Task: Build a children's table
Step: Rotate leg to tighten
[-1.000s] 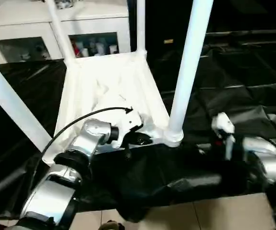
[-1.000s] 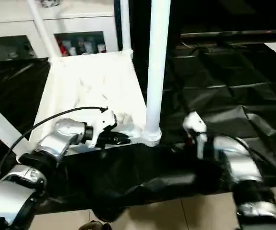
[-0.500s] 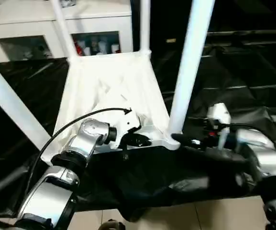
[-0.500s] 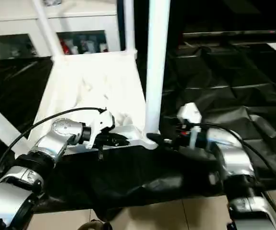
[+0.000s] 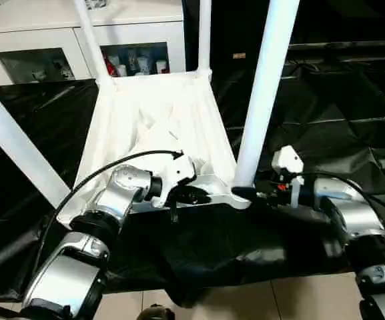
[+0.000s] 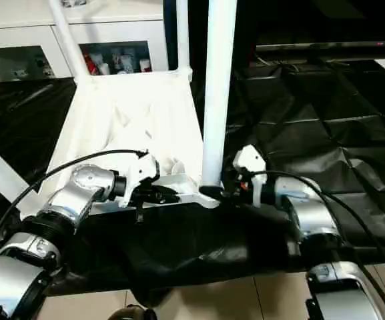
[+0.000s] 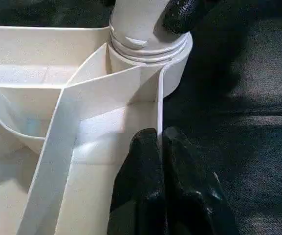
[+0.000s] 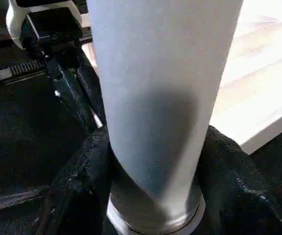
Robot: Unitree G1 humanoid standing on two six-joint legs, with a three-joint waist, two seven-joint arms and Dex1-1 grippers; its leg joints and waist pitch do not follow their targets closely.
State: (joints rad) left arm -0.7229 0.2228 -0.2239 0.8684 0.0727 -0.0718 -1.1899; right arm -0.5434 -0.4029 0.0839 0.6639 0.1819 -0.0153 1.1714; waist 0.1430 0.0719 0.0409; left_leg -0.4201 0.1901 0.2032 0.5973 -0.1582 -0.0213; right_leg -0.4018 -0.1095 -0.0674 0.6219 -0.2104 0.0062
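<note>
Left eye view: the upturned white plastic children's table point(image 5: 153, 123) lay on black sheeting point(image 5: 325, 100); left gripper point(image 7: 159, 142) pinched its near rim, right gripper point(image 8: 153, 161) grasped the nearest round white leg point(image 5: 262, 100) at its base.

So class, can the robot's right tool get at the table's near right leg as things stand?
Probably yes: the right tool already has its fingers on either side of that leg's base, nothing between.

Bright overhead light glares off the white tabletop point(image 5: 159, 127); the close wrist views look soft.
</note>
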